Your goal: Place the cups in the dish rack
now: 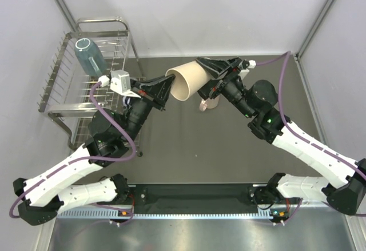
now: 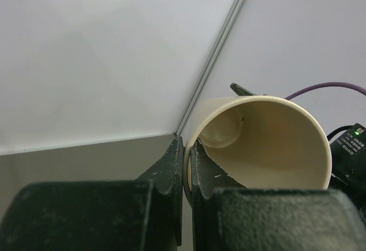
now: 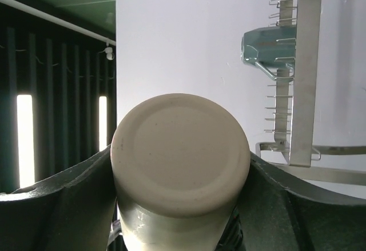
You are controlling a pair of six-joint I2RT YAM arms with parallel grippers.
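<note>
Handing over the beige cup (image 1: 186, 83) mid-frame, my left pincer (image 1: 168, 85) pinches its rim and my right pincer (image 1: 203, 76) clamps its base; next, I judge, left releases so right can carry it to the rack (image 1: 63, 109) at upper left.

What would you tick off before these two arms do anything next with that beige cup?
1. Left end effector pinching the beige tumbler at its rim: ok.
2. Right end effector clamped around the tumbler's base: ok, so both arms hold it at once.
3. Tumbler lifted off the table: ok, it is held on its side in the air.
4. Free tines in the dish rack: ok, only the teal-blue cup sits there.
5. Pink cup clear of the right arm: ok, it is on the table well below.
</note>
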